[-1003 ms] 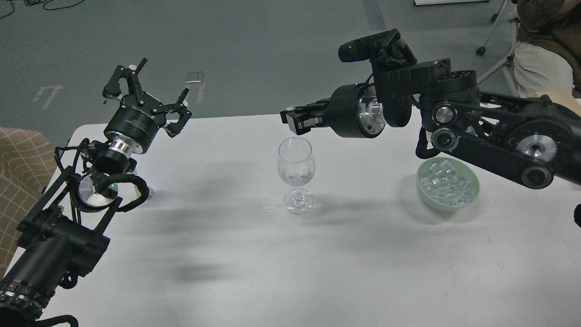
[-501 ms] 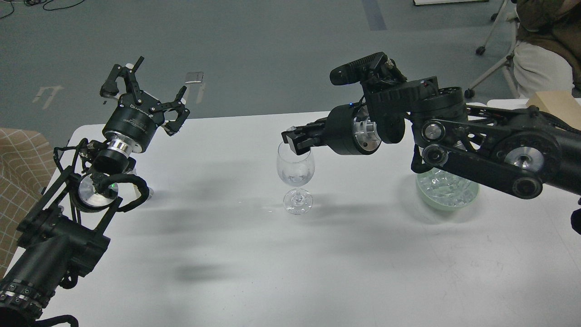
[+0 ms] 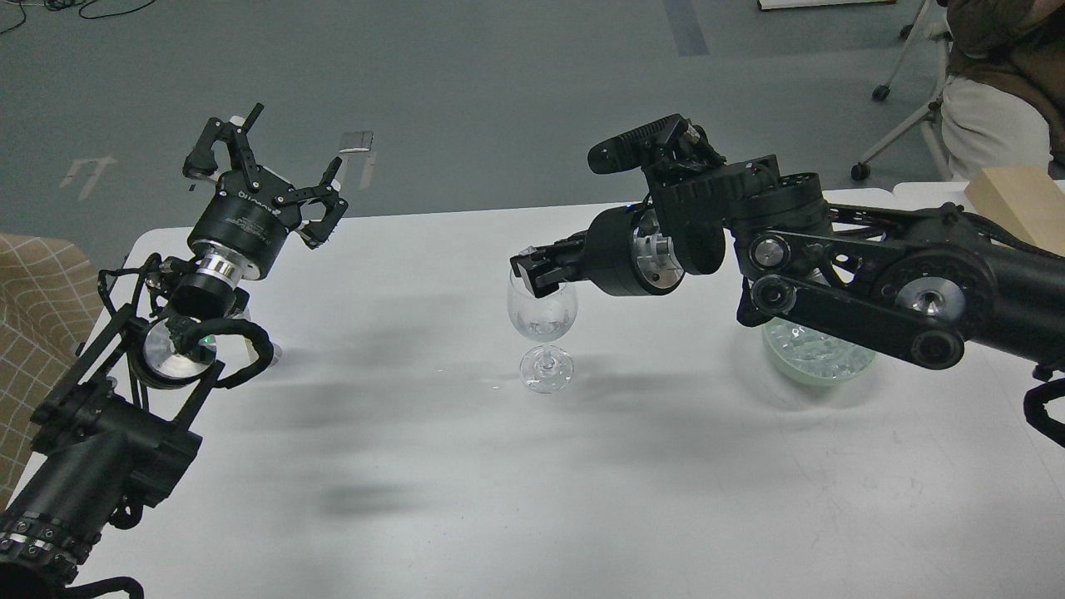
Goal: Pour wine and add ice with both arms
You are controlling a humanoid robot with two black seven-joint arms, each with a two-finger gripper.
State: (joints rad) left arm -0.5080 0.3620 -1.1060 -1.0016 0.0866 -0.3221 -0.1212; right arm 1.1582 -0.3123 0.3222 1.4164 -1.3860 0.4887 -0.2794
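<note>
Reaching in from the right edge, the right pincer (image 3: 532, 270) hangs at the wine glass (image 3: 542, 329) rim mid-table; its opening cannot be told. Ice (image 3: 811, 349) fills the green bowl (image 3: 819, 370) near the right edge. The left pincer (image 3: 265, 166) gapes wide, empty, above the far-left corner.

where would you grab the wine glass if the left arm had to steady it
Take the wine glass by its thin stem, just above the round foot, coming in level from the left. It stands upright, that side of the table looks open, and the right hand already sits at the rim.
</note>
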